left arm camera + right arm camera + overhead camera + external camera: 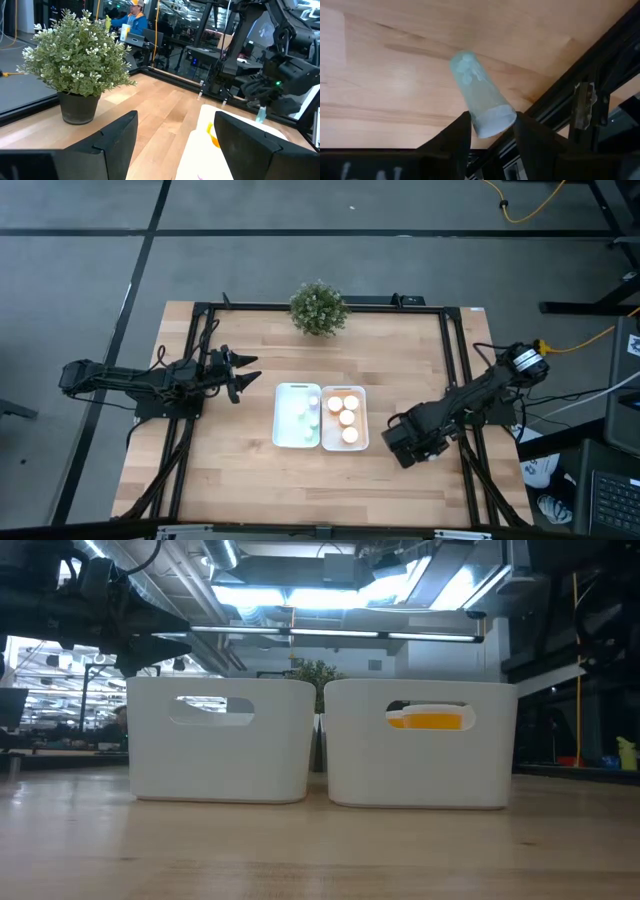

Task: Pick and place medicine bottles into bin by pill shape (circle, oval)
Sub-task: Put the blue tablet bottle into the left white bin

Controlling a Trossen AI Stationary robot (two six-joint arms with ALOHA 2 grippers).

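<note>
Two white bins stand side by side at the table's middle. The left bin [283, 418] holds pale teal bottles [311, 404]; the right bin [362, 420] holds orange bottles with white caps [348, 418]. My right gripper [405, 448] is near the table's right front and is shut on one pale teal bottle [479, 97]. My left gripper [242, 375] is open and empty, above the table just left of the bins; its fingers stand wide apart in its wrist view [175, 150]. My right gripper pinches the teal bottle's wider end [492, 121] between its two fingers [456, 135], one on each side. The bottle's rounded other end [465, 67] points away from the gripper toward the wooden tabletop. Whether that end touches the table, I cannot tell.
A small potted plant [318, 308] stands at the table's far edge, behind the bins. Black frame rails [458, 370] run along the table's sides, one close to my right gripper. Bare wood lies in front of the bins [300, 480].
</note>
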